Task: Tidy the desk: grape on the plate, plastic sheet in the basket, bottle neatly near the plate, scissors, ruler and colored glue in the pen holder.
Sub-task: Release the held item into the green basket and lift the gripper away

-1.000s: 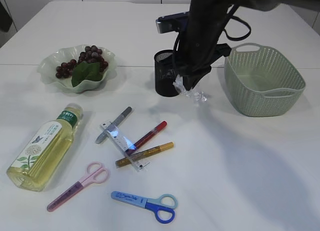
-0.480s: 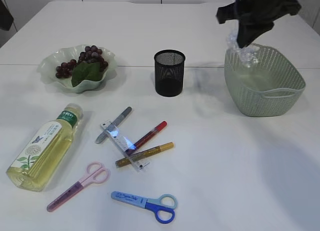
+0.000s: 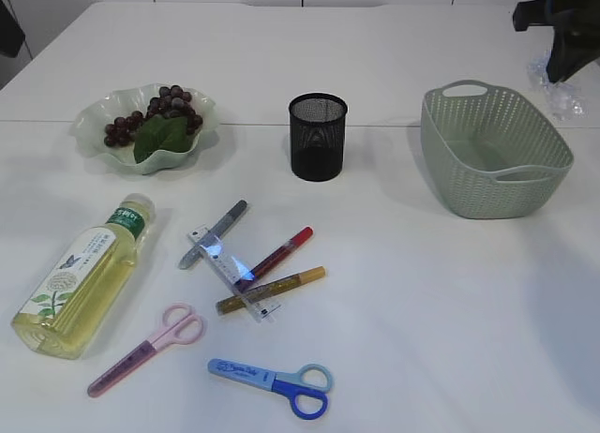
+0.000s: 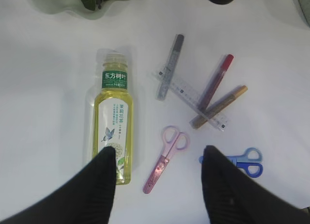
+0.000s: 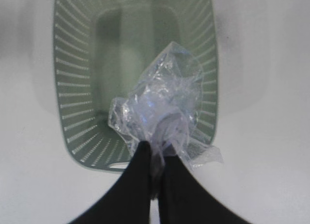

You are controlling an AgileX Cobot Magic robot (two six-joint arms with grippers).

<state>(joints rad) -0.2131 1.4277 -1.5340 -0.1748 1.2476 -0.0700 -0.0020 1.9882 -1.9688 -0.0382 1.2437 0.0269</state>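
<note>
- We catch only a dark corner of the right gripper (image 3: 568, 41) at the upper right edge of the exterior view, the rest cut off; crinkled clear sheet (image 3: 561, 88) dangles under it.
- From the right wrist, we see its black fingers (image 5: 140, 178) pressed together, pinching the sheet (image 5: 162, 112); the crumpled glossy film hides part of the basket (image 5: 72, 112).
- The basket (image 3: 487, 185), pale green ribbed plastic with slotted walls, sits at right.
- Left gripper (image 4: 160, 158): jaws spread, nothing between them, at the bottom of the left wrist frame above bottle (image 4: 114, 132) and pink scissors (image 4: 164, 158).
- At upper left, grapes (image 3: 155, 114) lie on a wavy green plate (image 3: 94, 138).
- The black mesh holder (image 3: 318, 138) stands at centre.
- The clear ruler (image 3: 230, 269) lies on top of the glue pens (image 3: 272, 283); blue scissors (image 3: 277, 381) lie at the bottom.
</note>
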